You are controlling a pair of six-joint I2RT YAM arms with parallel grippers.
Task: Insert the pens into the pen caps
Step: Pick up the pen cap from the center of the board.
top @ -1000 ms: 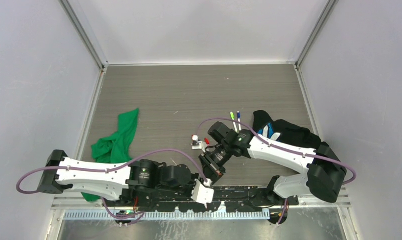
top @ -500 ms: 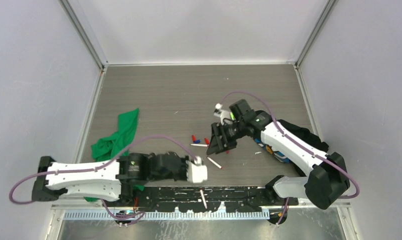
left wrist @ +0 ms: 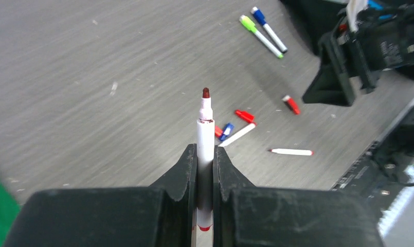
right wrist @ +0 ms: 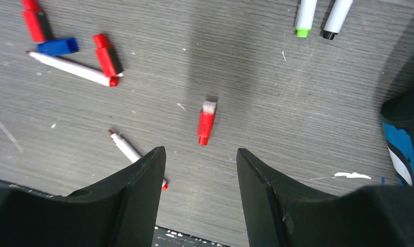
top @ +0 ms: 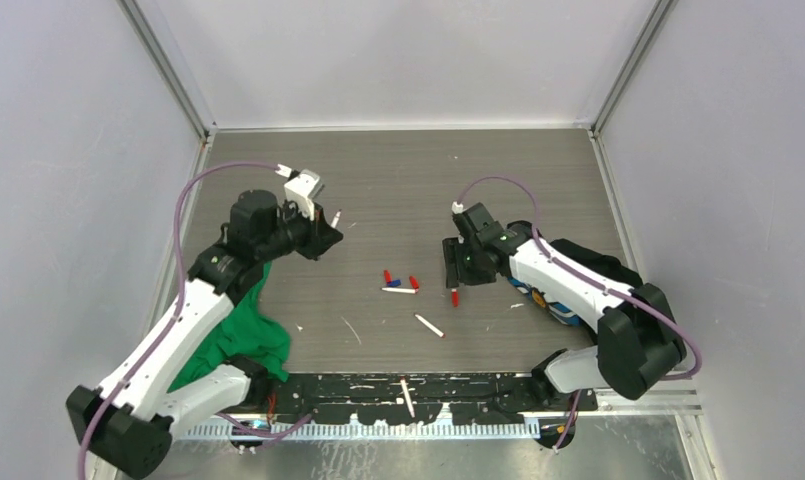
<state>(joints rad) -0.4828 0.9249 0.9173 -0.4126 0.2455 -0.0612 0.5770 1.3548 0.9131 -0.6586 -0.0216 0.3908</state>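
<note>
Pen [left wrist: 205,136], red-tipped, clamped between left jaws.

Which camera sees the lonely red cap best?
The right wrist view: the red cap lies big and sharp just ahead of the open right pincer. The top view shows only a tiny red speck; the left wrist view shows it small and far off.

The left jaws grip a pen [top: 335,216], and the right jaws hang beside a red cap [top: 454,297].
</note>
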